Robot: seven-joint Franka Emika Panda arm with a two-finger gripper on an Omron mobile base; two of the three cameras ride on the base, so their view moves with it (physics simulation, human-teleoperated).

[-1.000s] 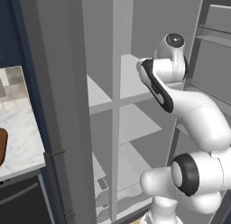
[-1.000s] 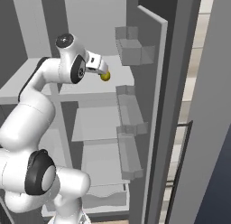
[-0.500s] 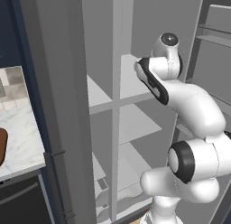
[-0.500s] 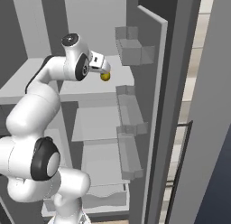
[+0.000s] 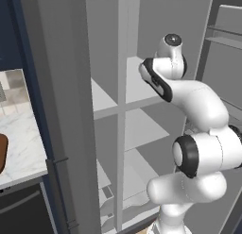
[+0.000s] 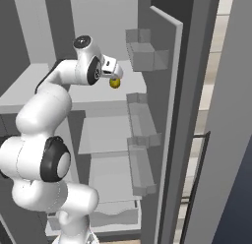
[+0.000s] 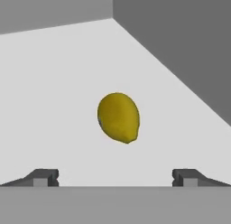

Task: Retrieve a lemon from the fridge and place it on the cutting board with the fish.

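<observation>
Reaching for the lemon [image 7: 118,117] on the upper fridge [image 6: 98,21] shelf [image 7: 58,83], with tool [image 7: 115,178] wide open and holding nothing; best to go straight in, keep lemon centered, then squeeze gently

A glossy white arm [image 5: 198,105] of rounded, bulbous segments with dark joint rings, a round dark-capped top joint and small dark fingertips [image 7: 45,177].

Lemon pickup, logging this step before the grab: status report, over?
Gripper open, empty. Lemon on the fridge shelf, centred ahead between the fingertips, untouched. Nothing in the way.
</observation>
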